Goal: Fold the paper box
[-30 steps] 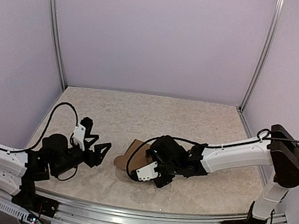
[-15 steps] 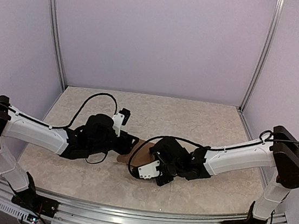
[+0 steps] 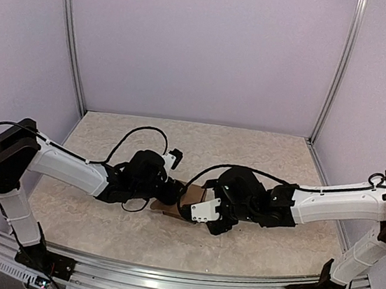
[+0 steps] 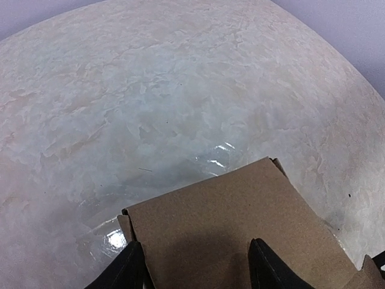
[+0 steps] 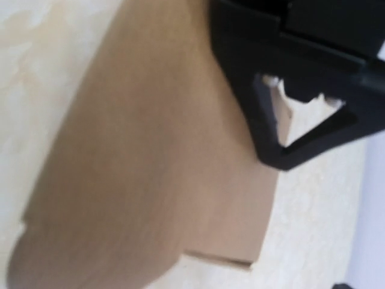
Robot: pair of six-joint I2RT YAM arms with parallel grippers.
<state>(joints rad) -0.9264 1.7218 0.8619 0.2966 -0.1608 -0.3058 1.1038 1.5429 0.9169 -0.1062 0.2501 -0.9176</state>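
Observation:
The paper box [image 3: 176,200] is brown cardboard lying low on the table's middle, between both grippers. My left gripper [image 3: 164,196] reaches it from the left. In the left wrist view a flat panel of the box [image 4: 228,217] lies under my left gripper [image 4: 195,244], whose jaws stand apart: one fingertip [image 4: 131,265] at the panel's left edge, the other on its top. My right gripper [image 3: 197,212] is against the box's right side. Blurred cardboard [image 5: 144,156] fills much of the right wrist view, and the right fingers are spread wide, mostly out of view. The left arm's black finger [image 5: 264,126] shows there.
The marbled tabletop [image 3: 247,158] is enclosed by pale walls with metal posts [image 3: 72,66] at the back corners. A metal rail [image 3: 177,273] runs along the near edge. Black cables loop over both arms.
My left arm swung from the near left of the table to the box at the middle, and its jaws narrowed slightly. My right arm shifted a little back and right with the box.

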